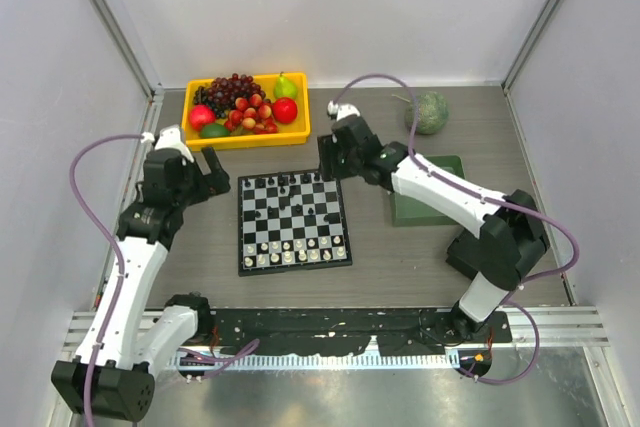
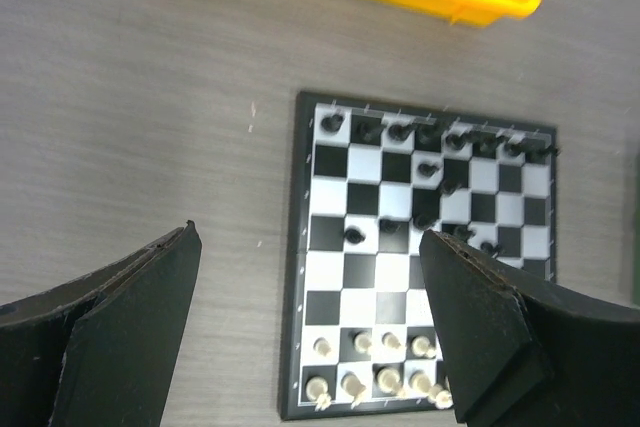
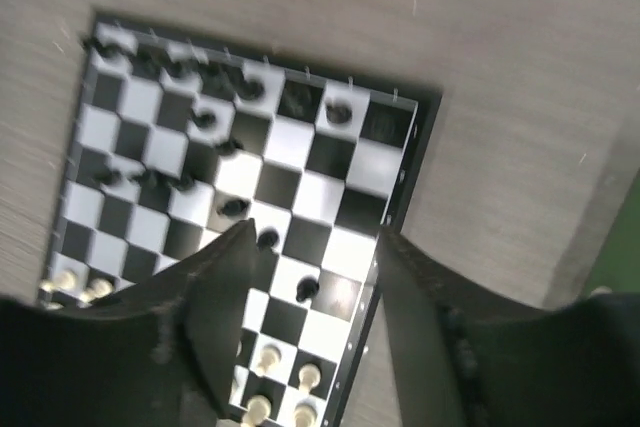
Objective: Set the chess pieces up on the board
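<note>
Chess pieces [image 1: 290, 247]: whites lined up on the board's [image 1: 262, 219] near rows, blacks scattered across the far half. Right gripper [image 3: 315, 237] hovers over the far-right squares, jaws parted, empty. Left gripper [image 2: 310, 237] is wide open at the left edge. I'd drop straight onto one stray black [image 2: 353, 235], clear of neighbours. Yellow fruit tray [image 1: 255, 140] crowds the far edge.

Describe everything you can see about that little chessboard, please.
The chessboard is a small, flat square of black and white checks inside a dark border, lying on the grey table just in front of the yellow fruit tray. Cream pieces stand in its two near rows; black pieces line the far row, with several scattered mid-board.
</note>
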Robot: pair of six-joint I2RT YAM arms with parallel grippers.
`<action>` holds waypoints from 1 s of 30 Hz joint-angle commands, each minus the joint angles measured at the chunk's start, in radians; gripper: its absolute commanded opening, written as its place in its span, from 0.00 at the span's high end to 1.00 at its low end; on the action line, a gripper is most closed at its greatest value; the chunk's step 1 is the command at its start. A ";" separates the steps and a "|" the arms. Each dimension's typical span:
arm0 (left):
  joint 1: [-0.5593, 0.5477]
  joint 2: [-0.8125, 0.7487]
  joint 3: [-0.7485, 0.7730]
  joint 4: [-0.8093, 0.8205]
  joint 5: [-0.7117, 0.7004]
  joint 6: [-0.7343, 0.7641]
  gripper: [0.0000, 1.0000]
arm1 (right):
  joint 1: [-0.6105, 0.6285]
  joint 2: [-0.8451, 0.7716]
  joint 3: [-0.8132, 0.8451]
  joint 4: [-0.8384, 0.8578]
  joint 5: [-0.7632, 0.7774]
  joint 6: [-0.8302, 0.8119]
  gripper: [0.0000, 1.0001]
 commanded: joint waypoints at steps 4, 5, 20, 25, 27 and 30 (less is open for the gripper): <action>0.007 0.114 0.319 -0.108 -0.051 -0.011 0.01 | -0.103 0.025 0.335 -0.062 -0.034 0.017 0.36; 0.005 0.120 0.333 -0.114 -0.056 -0.031 0.01 | -0.111 0.034 0.354 -0.068 -0.039 0.047 0.36; 0.007 -0.038 -0.111 0.233 0.133 -0.254 0.01 | -0.080 -0.145 -0.091 0.016 -0.101 -0.006 0.42; 0.007 -0.024 -0.104 0.197 0.111 -0.214 0.01 | -0.018 -0.150 -0.172 0.038 -0.082 -0.005 0.51; 0.007 -0.035 -0.115 0.200 0.101 -0.208 0.01 | 0.012 -0.129 -0.168 0.033 -0.072 -0.009 0.51; 0.005 -0.050 -0.126 0.202 0.087 -0.200 0.01 | 0.049 -0.086 -0.145 0.018 -0.046 -0.012 0.53</action>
